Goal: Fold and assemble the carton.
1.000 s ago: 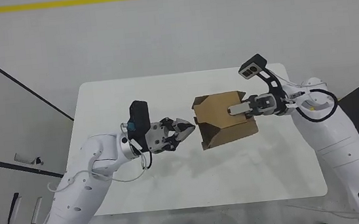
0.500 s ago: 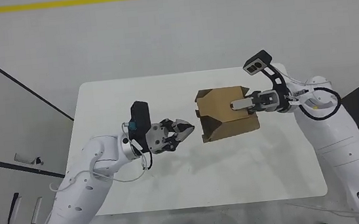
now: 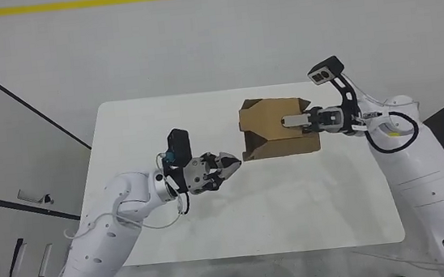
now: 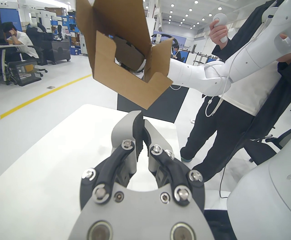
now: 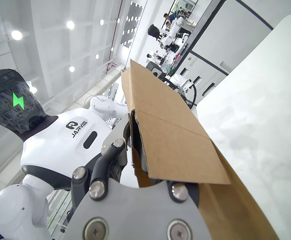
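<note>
Carton (image 3: 274,129) is held above the desk (image 3: 148,130), one wall clamped in the right tool (image 3: 292,120); the left tool (image 3: 231,163) is closed, empty, nearby. Squaring seems done; end flaps are judged left to fold.

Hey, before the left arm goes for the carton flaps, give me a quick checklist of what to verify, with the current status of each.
1. Right gripper clamped on a wall of the carton: ok.
2. Carton held up off the table: ok.
3. Left gripper empty and shut: ok.
4. Left gripper apart from the nearest flap corner: cannot tell, they are very close.
5. End flaps facing the left gripper folded shut: not ok, they stand open.
</note>
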Robot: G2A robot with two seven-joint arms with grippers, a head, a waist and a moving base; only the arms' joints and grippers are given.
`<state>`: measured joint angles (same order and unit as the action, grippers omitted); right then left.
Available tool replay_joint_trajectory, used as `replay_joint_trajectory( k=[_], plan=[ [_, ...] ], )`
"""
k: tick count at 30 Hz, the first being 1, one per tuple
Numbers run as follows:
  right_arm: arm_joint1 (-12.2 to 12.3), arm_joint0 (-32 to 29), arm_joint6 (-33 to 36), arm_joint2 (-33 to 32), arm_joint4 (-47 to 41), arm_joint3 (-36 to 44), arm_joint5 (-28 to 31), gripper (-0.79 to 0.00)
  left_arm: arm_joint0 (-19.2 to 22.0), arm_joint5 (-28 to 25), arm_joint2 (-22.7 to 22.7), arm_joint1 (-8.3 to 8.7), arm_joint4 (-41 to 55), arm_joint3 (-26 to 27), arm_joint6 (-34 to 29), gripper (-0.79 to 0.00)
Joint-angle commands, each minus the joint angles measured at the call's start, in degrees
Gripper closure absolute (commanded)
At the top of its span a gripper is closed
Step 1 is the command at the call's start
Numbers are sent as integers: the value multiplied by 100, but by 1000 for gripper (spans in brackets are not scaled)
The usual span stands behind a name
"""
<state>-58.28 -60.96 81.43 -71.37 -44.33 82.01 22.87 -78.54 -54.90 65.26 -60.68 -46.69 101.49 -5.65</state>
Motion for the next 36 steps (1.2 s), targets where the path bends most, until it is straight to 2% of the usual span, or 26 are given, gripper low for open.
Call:
replay_joint_trajectory(
  k=[1,15,26,32,36],
  plan=[
    [12,-10,-58,-17,110,14,58,0,4,-82,-23,0,64,51,14,0],
    [41,-35,-323,158,231,57,323,0,163,-301,-385,-36,151,62,-78,0],
    [11,110,148,410,-312,-5,-148,0,222,-206,-302,-47,-27,-21,128,0],
    [-40,221,599,483,-683,-323,-600,0,228,-210,-265,-43,-75,-18,169,0],
    [-81,287,657,571,-730,-449,-657,0,234,-206,-253,-42,-91,-36,181,0]
  ],
)
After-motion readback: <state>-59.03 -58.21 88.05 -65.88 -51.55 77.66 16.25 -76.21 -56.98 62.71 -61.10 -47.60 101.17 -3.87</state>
